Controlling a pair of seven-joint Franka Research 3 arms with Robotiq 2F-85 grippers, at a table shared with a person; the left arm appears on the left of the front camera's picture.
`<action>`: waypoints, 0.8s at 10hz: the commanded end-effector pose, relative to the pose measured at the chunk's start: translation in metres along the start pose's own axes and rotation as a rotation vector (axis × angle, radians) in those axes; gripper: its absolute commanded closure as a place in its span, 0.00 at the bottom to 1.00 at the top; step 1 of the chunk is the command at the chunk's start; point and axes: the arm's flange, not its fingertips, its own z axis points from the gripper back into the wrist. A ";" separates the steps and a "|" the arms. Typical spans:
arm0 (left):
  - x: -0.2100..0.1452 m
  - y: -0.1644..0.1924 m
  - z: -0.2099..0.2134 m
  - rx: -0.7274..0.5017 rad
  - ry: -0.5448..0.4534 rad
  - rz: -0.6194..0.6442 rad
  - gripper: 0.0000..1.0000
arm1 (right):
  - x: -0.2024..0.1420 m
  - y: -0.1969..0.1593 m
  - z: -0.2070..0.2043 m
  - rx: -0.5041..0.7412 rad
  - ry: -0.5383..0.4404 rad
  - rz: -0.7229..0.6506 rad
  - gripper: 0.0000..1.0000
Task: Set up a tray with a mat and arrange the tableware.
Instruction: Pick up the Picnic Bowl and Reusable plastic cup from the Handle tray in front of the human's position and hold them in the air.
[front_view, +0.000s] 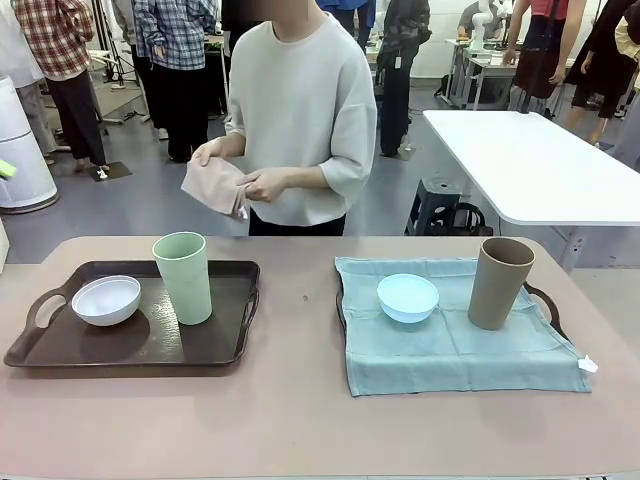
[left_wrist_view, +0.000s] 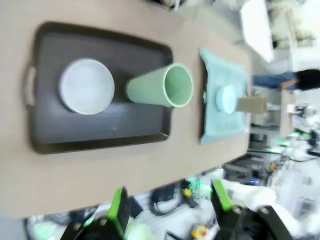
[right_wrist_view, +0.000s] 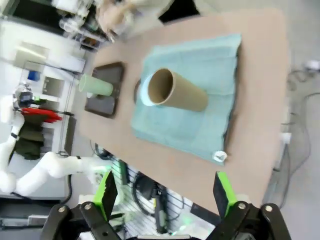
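A dark brown tray (front_view: 130, 365) on the left carries a white bowl (front_view: 106, 299) and an upright pale green tumbler (front_view: 183, 277). On the right, a teal mat (front_view: 450, 350) covers a second tray (front_view: 545, 300), with a light blue bowl (front_view: 407, 297) and a tan tumbler (front_view: 499, 283) standing on it. The person at the far side holds a folded pinkish cloth (front_view: 213, 186) in both hands. My left gripper (left_wrist_view: 170, 200) hovers open high over the near table edge, looking down on the dark brown tray (left_wrist_view: 60, 140). My right gripper (right_wrist_view: 165, 190) hangs open high near the near table edge.
A strip of bare tabletop (front_view: 300, 300) separates the two trays, and more lies along the near edge. Behind the person stand a white table (front_view: 540, 170) and a stool (front_view: 435, 205). Other people stand farther back.
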 end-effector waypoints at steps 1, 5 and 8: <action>0.004 0.043 0.021 -0.214 -0.013 0.012 0.14 | 0.006 -0.022 0.007 0.187 0.021 -0.009 0.00; -0.013 0.106 0.035 -0.462 -0.226 0.122 0.14 | -0.007 -0.057 0.000 0.313 0.015 -0.065 0.00; -0.014 0.093 0.030 -0.413 -0.173 0.175 0.14 | -0.010 -0.063 0.000 0.315 -0.005 -0.061 0.00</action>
